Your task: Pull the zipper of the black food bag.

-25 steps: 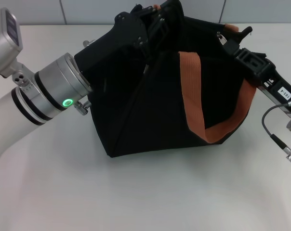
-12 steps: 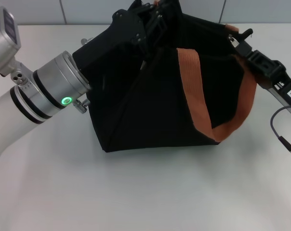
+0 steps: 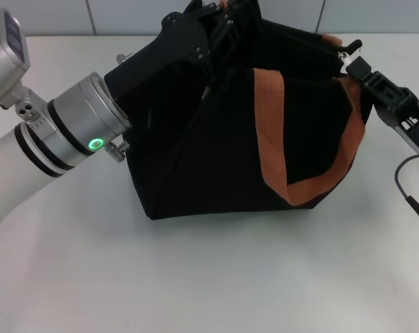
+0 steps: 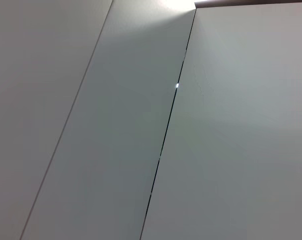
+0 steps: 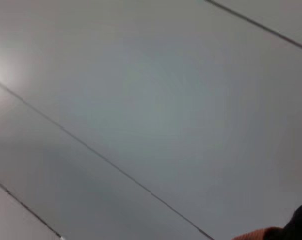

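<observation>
Left gripper (image 3: 220,31) clamps black food bag (image 3: 216,146) top — right gripper (image 3: 348,59) pinches it at the top right corner

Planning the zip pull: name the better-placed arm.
Right, probably. The right gripper sits at the bag's top right corner by the opening; the left gripper braces the top left. The zipper is visible by the right gripper's fingers.

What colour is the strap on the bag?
Orange-brown; the strap loops across the black bag, clearest in the head view.
</observation>
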`<action>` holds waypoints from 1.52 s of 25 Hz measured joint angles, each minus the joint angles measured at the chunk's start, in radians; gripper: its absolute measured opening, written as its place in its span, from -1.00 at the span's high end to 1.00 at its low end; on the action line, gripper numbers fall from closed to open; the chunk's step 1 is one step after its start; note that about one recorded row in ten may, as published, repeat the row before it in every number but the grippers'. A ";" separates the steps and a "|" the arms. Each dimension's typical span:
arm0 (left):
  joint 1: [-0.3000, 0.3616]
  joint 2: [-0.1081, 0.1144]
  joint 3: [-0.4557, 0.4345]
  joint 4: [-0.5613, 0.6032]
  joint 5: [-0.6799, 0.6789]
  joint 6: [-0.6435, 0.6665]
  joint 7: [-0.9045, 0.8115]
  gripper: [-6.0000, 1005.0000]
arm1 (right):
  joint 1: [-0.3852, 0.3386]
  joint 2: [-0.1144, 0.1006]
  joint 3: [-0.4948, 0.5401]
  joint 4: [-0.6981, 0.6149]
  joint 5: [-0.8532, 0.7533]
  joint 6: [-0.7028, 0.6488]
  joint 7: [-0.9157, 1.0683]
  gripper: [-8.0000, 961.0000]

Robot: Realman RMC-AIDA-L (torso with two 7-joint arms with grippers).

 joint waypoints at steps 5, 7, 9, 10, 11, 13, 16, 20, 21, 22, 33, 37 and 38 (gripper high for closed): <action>-0.009 0.000 -0.001 0.001 0.000 -0.004 0.000 0.73 | -0.027 0.005 0.009 0.043 0.000 -0.078 -0.177 0.88; -0.008 0.000 -0.003 0.001 0.000 -0.005 0.000 0.73 | -0.048 0.005 0.025 0.055 0.002 -0.102 -0.206 0.88; -0.004 0.000 -0.010 -0.001 -0.001 -0.011 0.000 0.73 | -0.064 0.005 0.039 0.057 0.003 -0.108 -0.214 0.76; -0.004 0.000 -0.010 -0.001 -0.002 -0.013 0.000 0.73 | -0.072 0.004 0.045 0.057 0.004 -0.109 -0.217 0.64; -0.003 0.000 -0.010 -0.001 -0.002 -0.015 -0.001 0.73 | -0.084 0.003 0.050 0.054 0.004 -0.111 -0.223 0.52; -0.003 0.000 -0.010 0.001 -0.001 -0.021 -0.004 0.73 | -0.103 0.001 0.060 0.047 0.005 -0.119 -0.234 0.36; -0.008 0.000 -0.011 0.008 0.002 -0.043 -0.011 0.72 | -0.121 0.000 0.063 0.019 0.005 -0.136 -0.241 0.12; -0.008 0.000 -0.034 0.001 0.000 -0.063 0.001 0.72 | -0.124 0.000 0.055 0.011 0.000 -0.141 -0.242 -0.24; -0.008 0.000 -0.037 0.001 0.001 -0.064 -0.001 0.72 | -0.123 0.000 0.054 0.011 0.000 -0.141 -0.242 -0.34; -0.008 0.000 -0.039 0.002 0.002 -0.065 -0.010 0.72 | -0.123 0.000 0.054 0.009 0.000 -0.144 -0.242 -0.43; 0.085 0.009 -0.073 0.145 -0.004 0.185 -0.182 0.29 | -0.125 -0.003 0.052 -0.022 -0.004 -0.190 -0.196 -0.76; 0.132 0.010 -0.025 0.226 0.001 0.250 -0.220 -0.03 | -0.132 -0.003 0.056 -0.026 -0.004 -0.192 -0.202 -0.76; 0.148 0.011 -0.007 0.251 0.002 0.270 -0.223 -0.10 | -0.135 -0.003 0.054 -0.028 -0.003 -0.192 -0.203 -0.76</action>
